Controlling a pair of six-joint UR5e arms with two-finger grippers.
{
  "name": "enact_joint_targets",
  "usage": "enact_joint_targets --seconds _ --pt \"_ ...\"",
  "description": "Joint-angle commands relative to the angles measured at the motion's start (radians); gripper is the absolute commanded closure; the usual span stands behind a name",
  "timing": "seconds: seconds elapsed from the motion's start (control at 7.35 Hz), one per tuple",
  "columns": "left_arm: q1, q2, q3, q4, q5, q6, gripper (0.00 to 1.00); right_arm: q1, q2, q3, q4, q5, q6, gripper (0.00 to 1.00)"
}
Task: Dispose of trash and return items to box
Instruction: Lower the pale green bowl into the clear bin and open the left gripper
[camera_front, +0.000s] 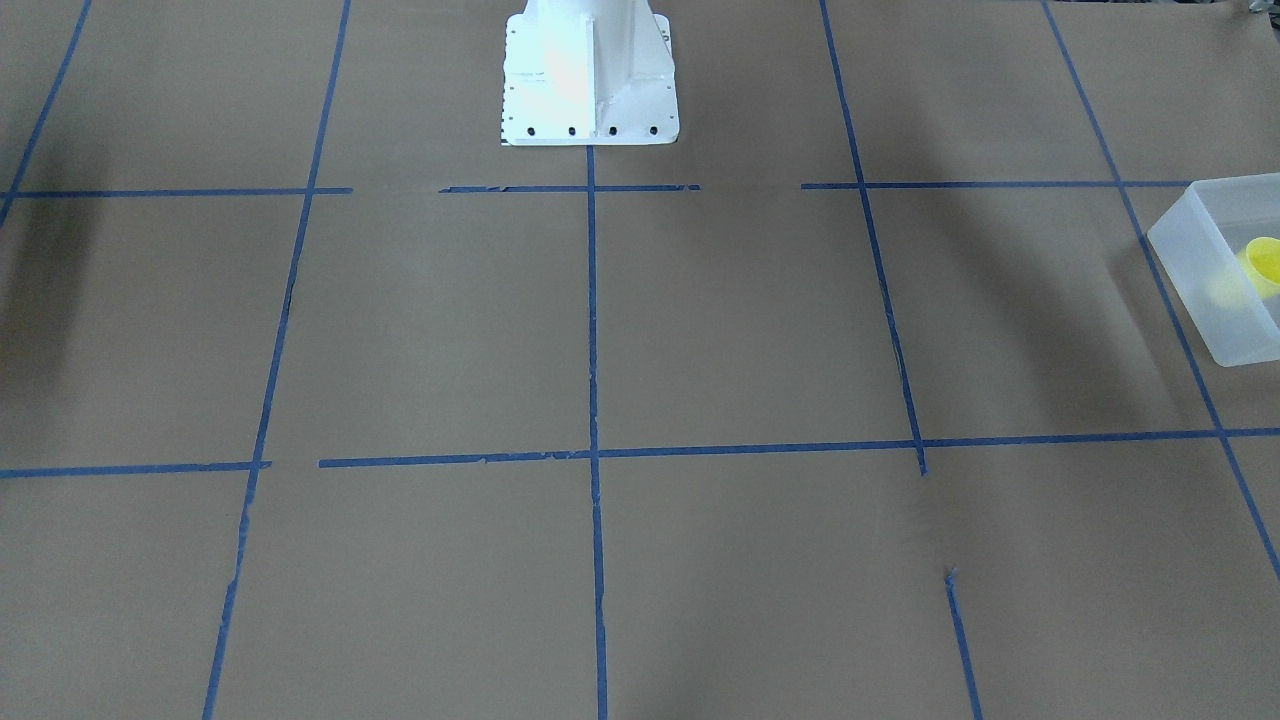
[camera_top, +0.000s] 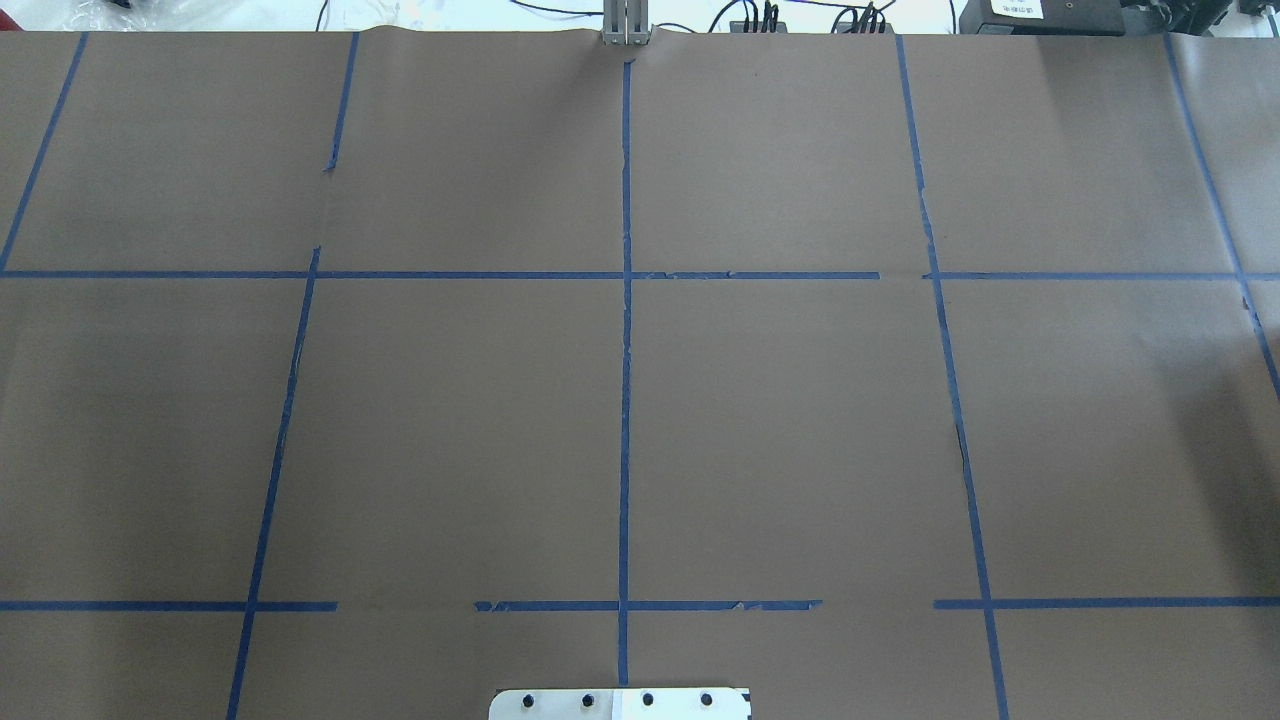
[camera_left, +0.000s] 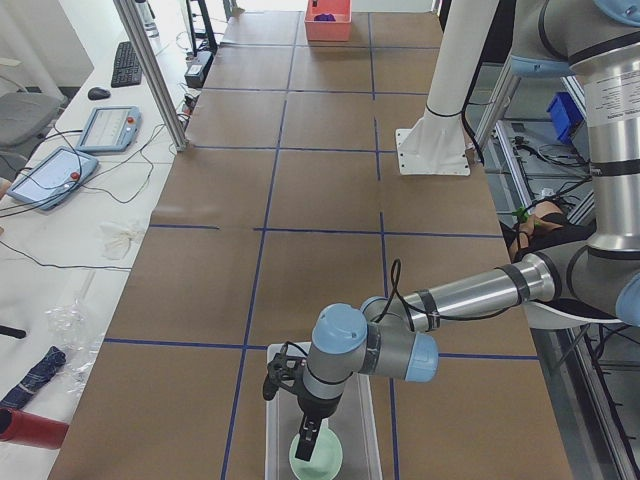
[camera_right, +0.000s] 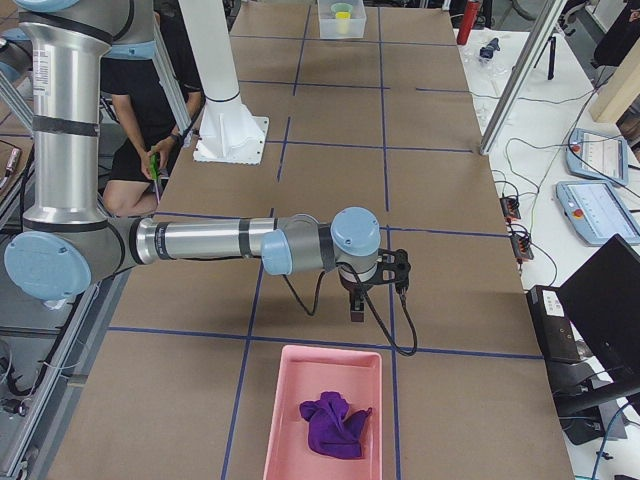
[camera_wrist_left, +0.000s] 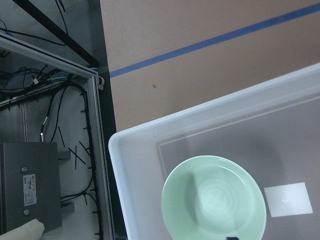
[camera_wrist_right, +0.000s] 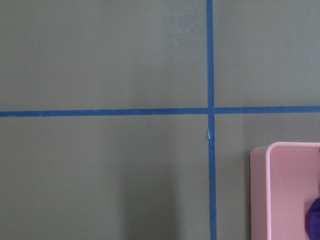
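Note:
The frosted box (camera_left: 280, 435) lies at the near end of the table in the exterior left view and holds the mint-green bowl (camera_left: 325, 462). The left wrist view shows the bowl (camera_wrist_left: 214, 200) flat on the floor of the box (camera_wrist_left: 120, 165). My left gripper (camera_left: 308, 438) hangs over the bowl, fingers pointing down into it; it is open. The yellow cup (camera_front: 1262, 262) sits in the box (camera_front: 1200, 250). My right gripper (camera_right: 357, 305) hovers over bare table just short of a pink tray (camera_right: 283, 400); its state is unclear.
The pink tray holds a purple cloth (camera_right: 335, 422) and shows in the right wrist view (camera_wrist_right: 260, 195). The white robot base (camera_front: 590, 80) stands mid-table at the robot's edge. A person (camera_right: 150, 130) sits behind the robot. Pendants and cables lie on the side bench (camera_left: 60, 170).

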Motion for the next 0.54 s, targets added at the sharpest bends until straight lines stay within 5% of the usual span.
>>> enact_joint_targets --seconds 0.0,0.41 --pt "0.001 -0.028 -0.080 0.051 -0.149 -0.153 0.00 0.000 0.000 0.000 0.000 -0.002 -0.005 0.00" --pt "0.038 -0.095 -0.151 0.275 -0.344 -0.189 0.00 0.000 0.001 -0.001 0.000 -0.003 -0.008 0.00"
